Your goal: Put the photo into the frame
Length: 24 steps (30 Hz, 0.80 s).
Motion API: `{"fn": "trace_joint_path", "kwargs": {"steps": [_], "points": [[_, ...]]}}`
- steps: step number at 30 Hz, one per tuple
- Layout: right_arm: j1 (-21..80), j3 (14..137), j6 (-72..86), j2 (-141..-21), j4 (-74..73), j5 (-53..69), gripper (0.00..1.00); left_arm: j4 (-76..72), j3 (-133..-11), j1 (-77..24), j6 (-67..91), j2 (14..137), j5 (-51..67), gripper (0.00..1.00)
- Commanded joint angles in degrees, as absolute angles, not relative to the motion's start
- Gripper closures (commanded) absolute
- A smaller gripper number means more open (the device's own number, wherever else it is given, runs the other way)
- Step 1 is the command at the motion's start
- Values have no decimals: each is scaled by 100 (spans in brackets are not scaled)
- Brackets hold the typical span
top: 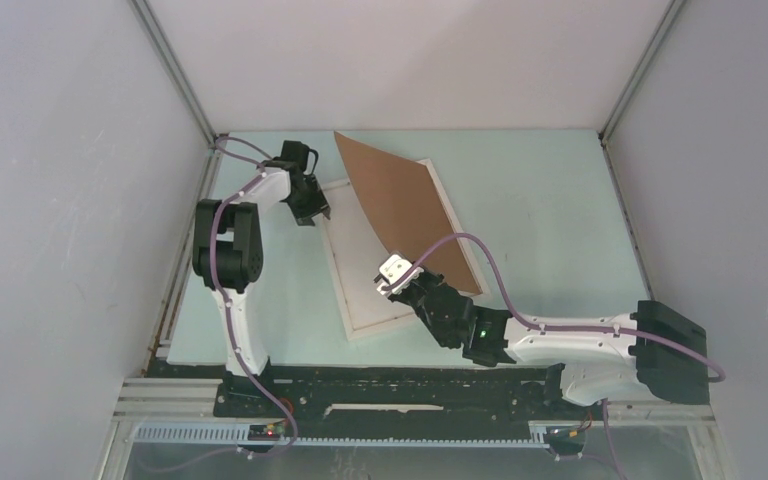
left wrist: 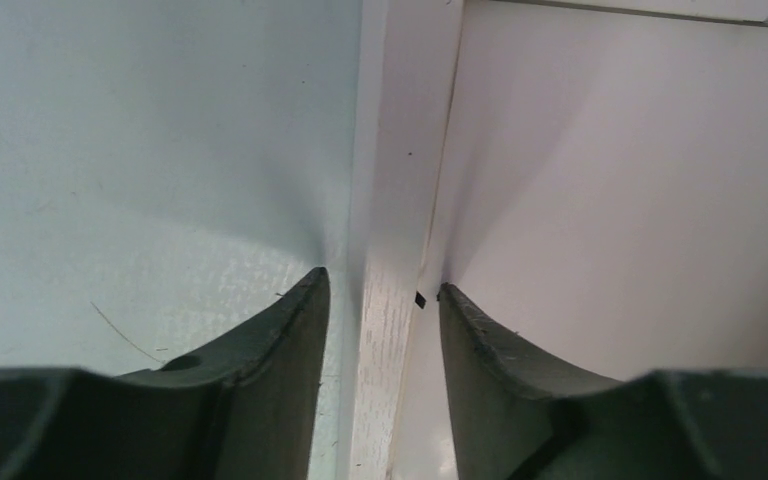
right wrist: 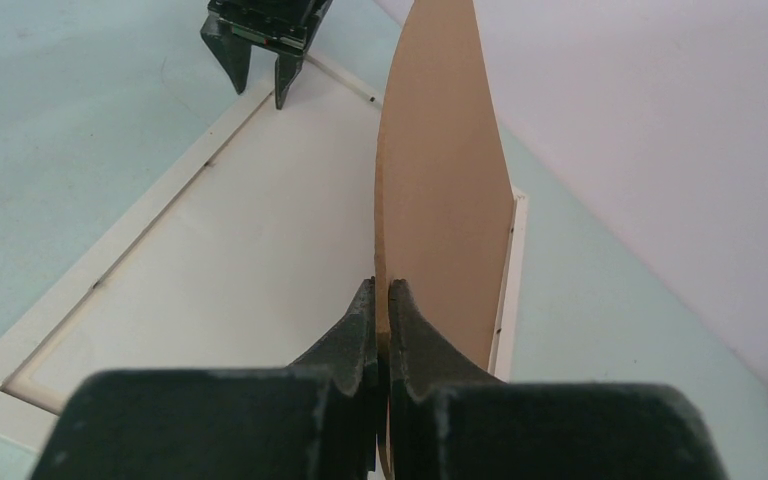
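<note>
a pale green table [top: 540,200] carries the white frame [top: 380,325], lying flat near its middle.

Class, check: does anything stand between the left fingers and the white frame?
Nothing visible does. The left fingers straddle the frame at its side rail. The brown backing board, pinched by the right fingers, tilts up over the frame's other side.

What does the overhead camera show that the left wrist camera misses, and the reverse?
Only overhead: the plain brown backing board, tilted up over the thin white rectangular picture frame, its near edge pinched in the right arm's jaws. Only the left wrist: close up, the left arm's jaws standing open either side of one frame rail. Both: that frame and the pale green table.
</note>
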<state>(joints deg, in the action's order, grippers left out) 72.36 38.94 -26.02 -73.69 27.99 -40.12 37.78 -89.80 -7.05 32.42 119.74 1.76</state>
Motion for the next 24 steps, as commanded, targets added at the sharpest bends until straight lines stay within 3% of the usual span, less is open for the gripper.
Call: {"fn": "trace_joint_path", "kwargs": {"steps": [1,9,13,15,24], "points": [[7195,3781,-1523,-7373,2473,-3699,100,3814,-9215,-567,3073,11989,-123,54],[7199,3788,-1541,-7383,2475,-3661,100,3771,-9238,-454,3144,12050,227,69],[7200,3785,-1546,-7374,2472,-3652,100,3747,-9160,-430,3165,11990,248,84],[7200,3786,-1543,-7383,2474,-3655,100,3742,-9137,-431,3155,11972,231,99],[7210,3788,-1520,-7405,2487,-3680,100,3239,-8658,-426,3309,11609,445,100]]}}
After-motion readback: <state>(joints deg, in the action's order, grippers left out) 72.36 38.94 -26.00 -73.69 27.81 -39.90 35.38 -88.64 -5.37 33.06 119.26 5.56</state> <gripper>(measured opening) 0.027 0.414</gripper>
